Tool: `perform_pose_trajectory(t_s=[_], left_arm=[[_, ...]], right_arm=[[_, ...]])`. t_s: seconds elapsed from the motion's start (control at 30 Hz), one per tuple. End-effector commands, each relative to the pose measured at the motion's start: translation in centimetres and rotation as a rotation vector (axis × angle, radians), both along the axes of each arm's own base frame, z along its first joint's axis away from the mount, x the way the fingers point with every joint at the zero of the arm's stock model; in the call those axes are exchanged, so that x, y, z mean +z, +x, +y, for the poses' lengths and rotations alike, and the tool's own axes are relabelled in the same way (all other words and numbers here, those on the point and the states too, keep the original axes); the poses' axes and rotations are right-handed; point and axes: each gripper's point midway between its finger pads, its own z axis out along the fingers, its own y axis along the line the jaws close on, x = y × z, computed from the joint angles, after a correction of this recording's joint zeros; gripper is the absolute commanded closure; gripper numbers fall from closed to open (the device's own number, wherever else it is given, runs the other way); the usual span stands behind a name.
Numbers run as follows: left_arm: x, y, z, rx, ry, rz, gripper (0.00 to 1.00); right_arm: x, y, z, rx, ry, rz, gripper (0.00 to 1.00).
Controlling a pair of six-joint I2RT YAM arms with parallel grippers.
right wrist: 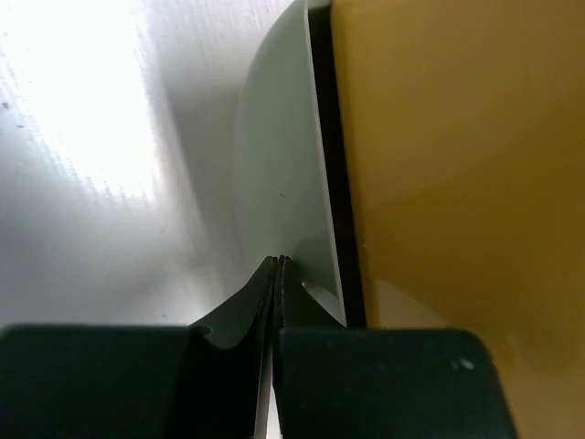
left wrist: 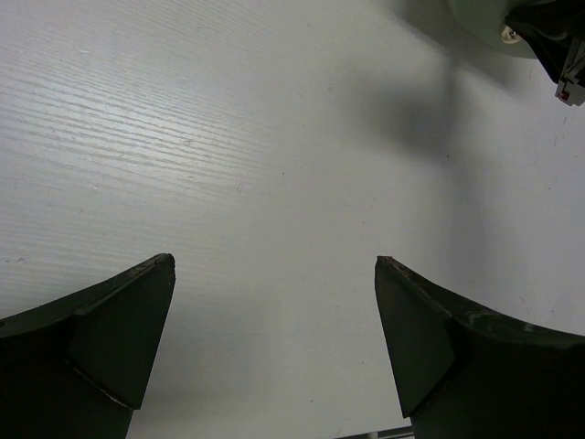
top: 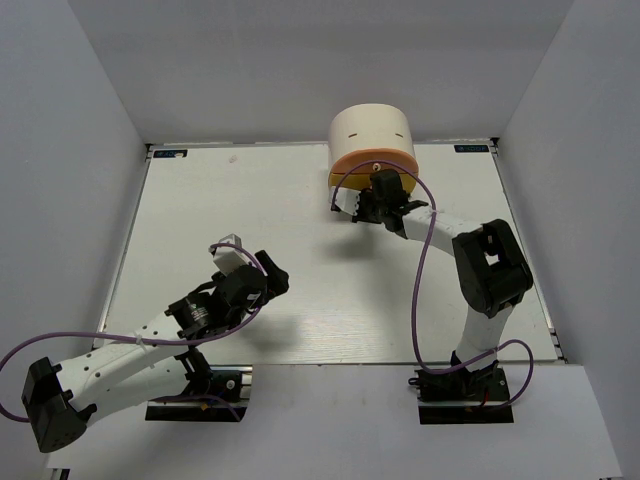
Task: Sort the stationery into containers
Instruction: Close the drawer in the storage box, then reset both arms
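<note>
The left gripper [left wrist: 274,263] hangs well above the table [top: 200,220], its jaws spread wide. Farther out, the right gripper [right wrist: 277,267] is clenched, fingers pressed together, just at the organiser's [top: 372,135] front. The organiser stands at the table's far edge, its orange drawer [top: 350,166] facing the arms.

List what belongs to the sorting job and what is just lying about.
Job: cream organiser, orange drawer, right tool shut at its front, left tool open. No stationery in view.
Lying about: purple cables, table.
</note>
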Motion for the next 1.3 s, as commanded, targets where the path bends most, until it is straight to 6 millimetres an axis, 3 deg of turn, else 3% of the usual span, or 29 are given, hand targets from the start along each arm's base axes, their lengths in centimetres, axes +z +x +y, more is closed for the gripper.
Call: perform_pose_trajectory(t_s=[0.0, 0.53, 0.67, 0.77, 0.87, 0.9, 0.93, 0.97, 1.0, 1.03, 1.1, 1.13, 1.17, 1.2, 1.27], left_arm=[[0.3, -0.1, 0.0, 0.003, -0.014, -0.003, 0.00], [0.2, -0.2, 0.1, 0.003, -0.006, 0.002, 0.00], [0.2, -0.2, 0.1, 0.003, -0.006, 0.002, 0.00], [0.2, -0.2, 0.1, 0.003, -0.006, 0.002, 0.00], [0.0, -0.3, 0.2, 0.003, 0.001, 0.008, 0.00], [0.0, -0.3, 0.2, 0.003, 0.001, 0.008, 0.00], [0.2, -0.3, 0.2, 0.003, -0.006, 0.002, 0.00], [0.2, -0.3, 0.2, 0.003, -0.006, 0.002, 0.00], [0.2, -0.3, 0.2, 0.003, -0.006, 0.002, 0.00], [0.5, -0.3, 0.3, 0.003, -0.015, -0.004, 0.00], [0.2, -0.4, 0.1, -0.004, -0.020, 0.000, 0.00], [0.5, -0.3, -0.1, -0.004, -0.029, -0.007, 0.00], [0.6, -0.3, -0.3, -0.016, -0.034, -0.011, 0.00], [0.8, -0.2, -0.4, -0.016, -0.041, -0.016, 0.00], [1.1, 0.0, -0.7, -0.045, -0.032, -0.037, 0.00]], right_arm=[[2.3, 1.8, -0.3, -0.060, 0.032, -0.118, 1.00], [2.3, 3.1, -1.1, -0.111, 0.025, -0.185, 1.00], [2.6, 3.3, -1.0, -0.111, 0.027, -0.194, 0.86], [2.5, 3.1, -1.0, -0.105, 0.031, -0.185, 0.86], [2.6, 0.8, 0.3, -0.011, 0.074, -0.091, 0.95], [3.4, 0.0, 0.6, 0.011, 0.092, -0.077, 0.96], [1.7, -3.2, 1.5, 0.112, 0.101, 0.071, 0.99], [3.2, -4.3, 1.5, 0.137, 0.127, 0.076, 0.99], [2.2, -6.2, 1.2, 0.153, 0.120, 0.158, 0.99], [2.5, -7.3, 1.9, 0.195, 0.162, 0.184, 0.95], [4.2, -9.6, 2.4, 0.190, 0.271, 0.243, 0.78], [4.6, -9.8, 2.3, 0.178, 0.298, 0.249, 0.62], [5.8, -10.5, 2.5, 0.161, 0.351, 0.263, 0.14], [6.3, -11.1, 2.4, 0.131, 0.402, 0.283, 0.10], [7.5, -11.1, 2.3, 0.061, 0.475, 0.289, 0.10]])
